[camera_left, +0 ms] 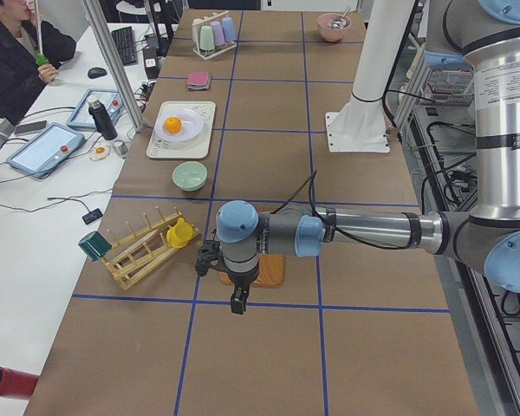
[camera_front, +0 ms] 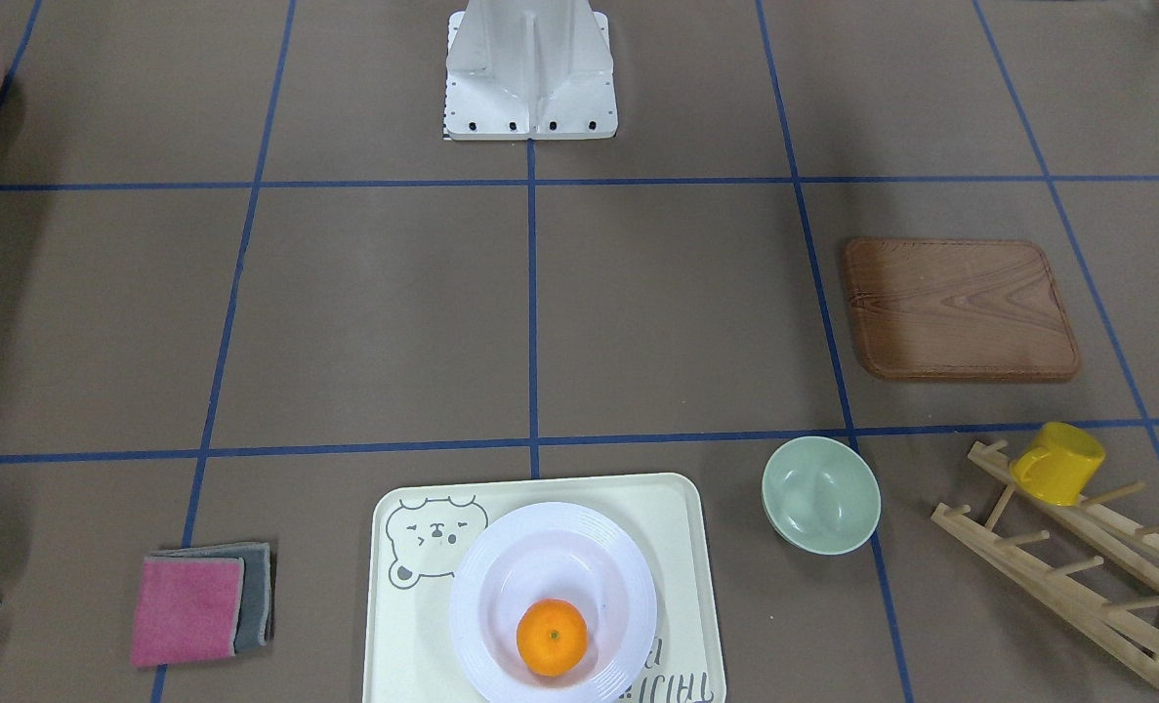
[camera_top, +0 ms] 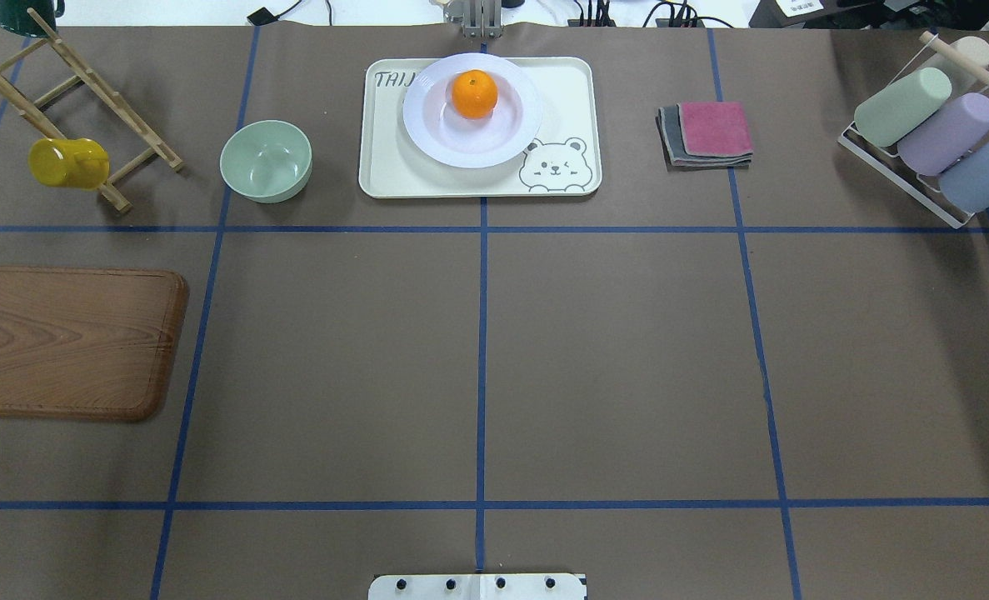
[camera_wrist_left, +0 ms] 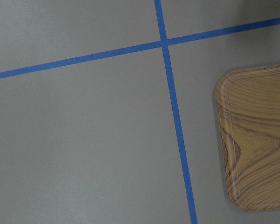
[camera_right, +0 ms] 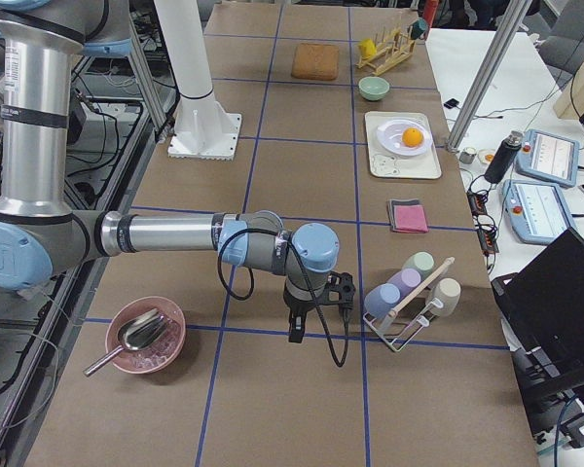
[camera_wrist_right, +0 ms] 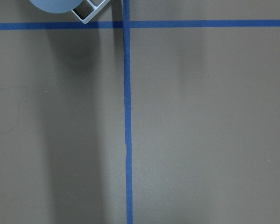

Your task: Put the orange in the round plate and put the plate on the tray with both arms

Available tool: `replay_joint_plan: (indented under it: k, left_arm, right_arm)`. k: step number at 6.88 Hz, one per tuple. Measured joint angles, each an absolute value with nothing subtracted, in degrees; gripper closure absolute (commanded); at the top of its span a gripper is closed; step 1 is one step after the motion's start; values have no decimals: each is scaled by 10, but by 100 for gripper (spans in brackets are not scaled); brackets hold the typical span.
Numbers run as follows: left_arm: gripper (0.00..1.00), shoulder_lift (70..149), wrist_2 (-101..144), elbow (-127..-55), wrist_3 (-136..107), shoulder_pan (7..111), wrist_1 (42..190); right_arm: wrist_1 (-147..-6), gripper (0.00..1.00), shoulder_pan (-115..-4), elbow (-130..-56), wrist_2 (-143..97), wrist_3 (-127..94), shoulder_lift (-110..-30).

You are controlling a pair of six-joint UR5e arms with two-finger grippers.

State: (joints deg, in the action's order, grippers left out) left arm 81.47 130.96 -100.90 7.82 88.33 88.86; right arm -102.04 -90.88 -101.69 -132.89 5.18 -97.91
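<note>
The orange [camera_top: 473, 93] sat inside the round plate [camera_top: 427, 133], a little toward the top of its well in the overhead view. The plate rested on the tray [camera_top: 386, 158], at the top centre of that frame. It covered the tray's upper middle, and the bear drawing showed at the tray's lower right corner. In the front-facing view the same stack appeared at the bottom centre: orange [camera_front: 552, 637] in plate [camera_front: 628, 576], plate on tray [camera_front: 413, 635]. Nothing was touching it.

Neither arm appeared in the overhead or front-facing view. The side views showed both arms far from the tray. The left arm's fingers [camera_left: 236, 303] pointed down above the tabletop [camera_top: 627, 350], in the lower middle of the left side view, with the tray well beyond them in the upper left. The right arm's fingers [camera_right: 294, 331] hung likewise in the lower middle of the right side view, with the tray in the upper right. From these views it could not be told whether either pair of fingers was released or clenched. No object was seen in them.

The left wrist camera showed only bare tabletop, blue tape and the wooden board [camera_wrist_left: 256, 140] at the right edge. The right wrist camera showed tabletop, tape and a corner of the cup rack [camera_wrist_right: 86, 11] at the top left.

Judged from this layout, both parts of the task looked done, and nothing appeared left to do.
</note>
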Motion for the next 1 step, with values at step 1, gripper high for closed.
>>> replay_joint_plan:
  k: [1]
  left_arm:
    - [1, 815, 1310, -1009, 78, 883, 889]
  right_arm:
    - [-1020, 0, -909, -1017, -1329, 52, -979]
